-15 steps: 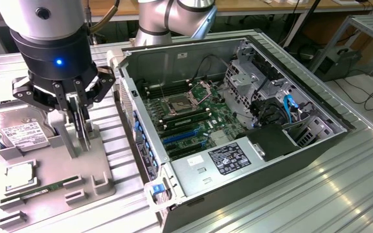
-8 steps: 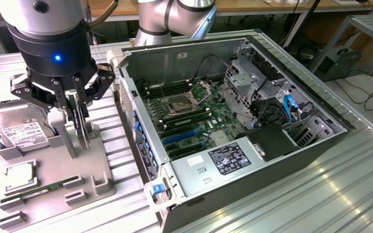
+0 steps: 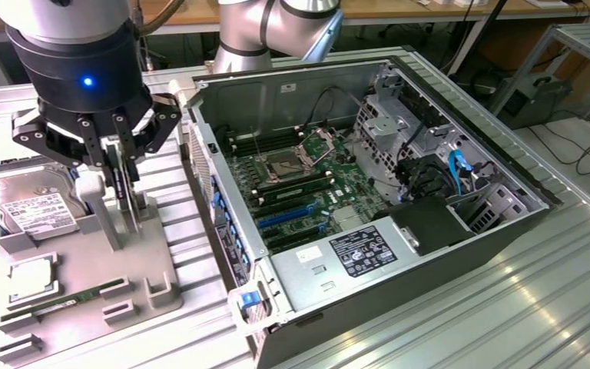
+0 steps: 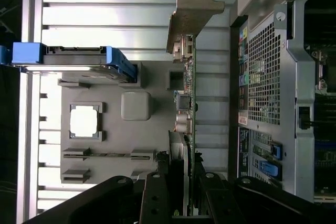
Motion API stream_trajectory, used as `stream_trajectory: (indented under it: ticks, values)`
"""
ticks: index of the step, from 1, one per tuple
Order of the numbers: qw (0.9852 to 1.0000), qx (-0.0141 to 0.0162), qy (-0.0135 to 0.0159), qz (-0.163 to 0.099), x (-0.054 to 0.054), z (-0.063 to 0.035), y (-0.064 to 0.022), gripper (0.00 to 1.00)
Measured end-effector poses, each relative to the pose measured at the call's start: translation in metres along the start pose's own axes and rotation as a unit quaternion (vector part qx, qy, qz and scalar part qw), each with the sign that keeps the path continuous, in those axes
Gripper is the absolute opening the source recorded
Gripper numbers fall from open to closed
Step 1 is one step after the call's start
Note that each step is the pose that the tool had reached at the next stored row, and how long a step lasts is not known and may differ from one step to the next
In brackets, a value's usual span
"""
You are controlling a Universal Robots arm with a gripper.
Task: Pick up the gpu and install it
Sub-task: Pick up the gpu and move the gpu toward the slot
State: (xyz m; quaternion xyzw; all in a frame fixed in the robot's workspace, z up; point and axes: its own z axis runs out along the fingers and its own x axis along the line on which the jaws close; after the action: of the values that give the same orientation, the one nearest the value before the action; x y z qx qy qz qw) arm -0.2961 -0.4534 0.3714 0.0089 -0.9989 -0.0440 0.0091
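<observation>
Gripper is down over the grey fixture at the exterior view's left, just beside the open case. In the wrist view we see the gpu edge-on, standing upright above the fixture. The two fingers are closed in on its opposite faces, one on each side, so we read the pincer as pinching the card. We cannot tell whether the card has left its holder.

Location: the gpu is outside the case, between the fingers. Its bracket is at the end away from the grip, and the fan bulges from one face close to the fingers.

Handling, our judgement:
- Light, so weight is no concern for this grip.
- The board is stiff but thin. It tolerates a pinch across the faces, not bending or twisting.
- Fragile spots are the fan blades, the small soldered parts and the connector edge. We keep pressure off these.
- The bare board is smooth, and a grip at one end lets the bracket end act as a lever, so the card may pivot or slip.
- The best hold is flat on the board near the heatsink body, where the card is thickest, with the pads clear of the blades. The present grip looks close to that.

Also on the fixture are a hard drive, a CPU and a RAM stick, all apart from the gripper.
</observation>
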Motion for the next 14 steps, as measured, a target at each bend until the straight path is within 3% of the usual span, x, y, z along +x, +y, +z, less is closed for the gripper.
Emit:
stream_trajectory:
  ticks: [14]
  values:
    - [1.0, -0.0011, 0.0, 0.0, 0.0, -0.0171, 0.0014, 0.27]
